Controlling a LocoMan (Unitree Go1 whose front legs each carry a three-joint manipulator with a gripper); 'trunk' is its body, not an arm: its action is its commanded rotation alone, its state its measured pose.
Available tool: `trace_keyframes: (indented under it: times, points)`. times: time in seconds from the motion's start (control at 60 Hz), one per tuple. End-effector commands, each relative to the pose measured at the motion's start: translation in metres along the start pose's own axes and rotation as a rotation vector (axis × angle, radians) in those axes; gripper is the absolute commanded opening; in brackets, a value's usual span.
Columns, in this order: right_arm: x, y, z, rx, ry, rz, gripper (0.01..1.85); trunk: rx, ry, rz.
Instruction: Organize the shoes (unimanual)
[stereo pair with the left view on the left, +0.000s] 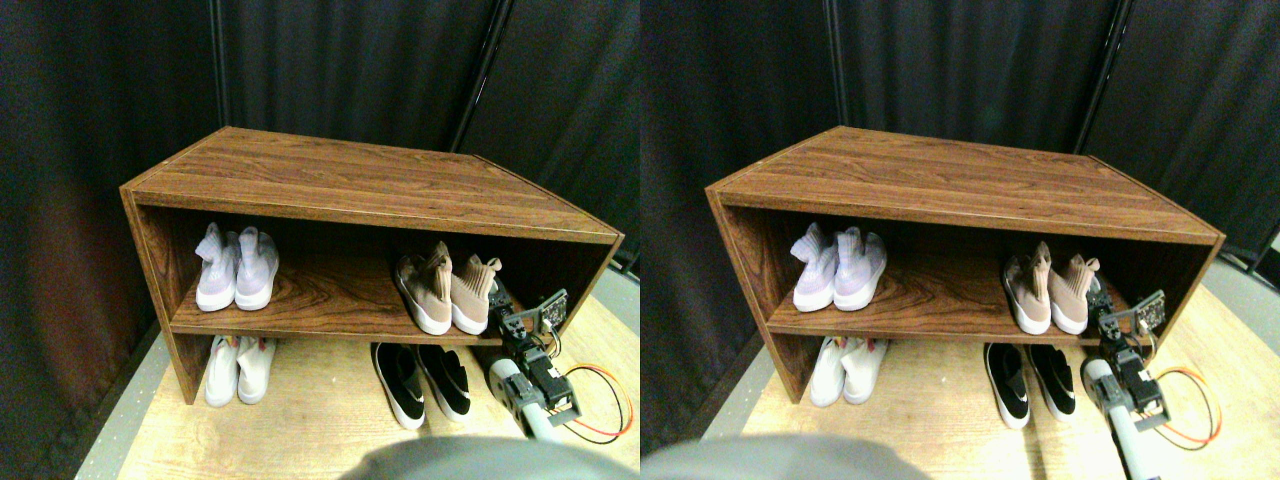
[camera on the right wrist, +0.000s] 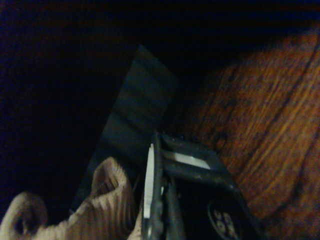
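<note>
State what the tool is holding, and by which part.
It cannot be told. The tool sits right beside the heel of the right beige shoe on the shelf, but neither view shows its jaws closed on it.

Looks like a lab or test booth: enclosed by black curtains (stereo pair with the left view on the left: 340, 70), with a wooden shoe shelf (stereo pair with the left view on the left: 350, 180) on a pale plywood floor (stereo pair with the left view on the left: 300, 420).

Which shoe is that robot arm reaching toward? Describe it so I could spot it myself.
Find the wooden shelf unit and look at its middle board, right end. Two pinkish-beige knit shoes stand there side by side; the one meant is the right-hand shoe, nearest the right gripper. Unlike the lavender pair far left, it is beige with a ribbed collar.
</note>
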Motion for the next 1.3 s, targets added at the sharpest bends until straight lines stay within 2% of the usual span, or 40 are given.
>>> trace_keyframes:
  times: [0.017, 0.2, 0.333, 0.433, 0.5, 0.517, 0.567, 0.65, 0.667, 0.75, 0.783, 0.867, 0.95, 1.05, 1.15, 1.167, 1.3]
  points:
    - [-0.003, 0.007, -0.010, 0.007, 0.044, 0.029, 0.06, -0.014, 0.020, 0.013]
    - [-0.001, 0.006, -0.011, 0.000, 0.059, 0.029, 0.06, -0.015, 0.022, 0.016]
    - [-0.001, 0.006, -0.004, -0.017, 0.013, 0.032, 0.06, -0.006, 0.023, 0.005]
    - [-0.005, 0.008, 0.003, -0.064, -0.013, 0.089, 0.06, -0.001, 0.024, -0.001]
    - [-0.011, 0.013, 0.008, -0.033, -0.014, 0.109, 0.06, 0.004, 0.024, -0.007]
    - [-0.019, 0.020, 0.014, -0.062, -0.022, 0.135, 0.06, 0.005, 0.024, -0.010]
    - [-0.023, 0.023, 0.017, -0.081, -0.018, 0.159, 0.06, 0.009, 0.025, -0.014]
    - [-0.040, 0.032, 0.027, -0.162, 0.013, 0.268, 0.06, 0.014, 0.027, -0.022]
    - [-0.043, 0.034, 0.030, -0.208, 0.027, 0.311, 0.06, 0.016, 0.028, -0.024]
    - [-0.062, 0.040, 0.039, -0.135, 0.050, 0.328, 0.06, 0.021, 0.033, -0.030]
    - [-0.070, 0.042, 0.043, -0.125, 0.083, 0.363, 0.06, 0.025, 0.036, -0.032]
    - [-0.084, 0.042, 0.049, -0.111, 0.067, 0.378, 0.06, 0.029, 0.039, -0.036]
    - [-0.099, 0.039, 0.055, -0.101, 0.106, 0.418, 0.06, 0.032, 0.043, -0.036]
    - [-0.117, 0.033, 0.056, -0.089, 0.127, 0.429, 0.06, 0.037, 0.051, -0.038]
    - [-0.129, 0.027, 0.054, -0.083, 0.133, 0.420, 0.06, 0.037, 0.054, -0.038]
    - [-0.131, 0.026, 0.053, -0.079, 0.134, 0.419, 0.06, 0.039, 0.061, -0.037]
    - [-0.143, 0.016, 0.047, -0.037, 0.188, 0.385, 0.06, 0.039, 0.068, -0.037]
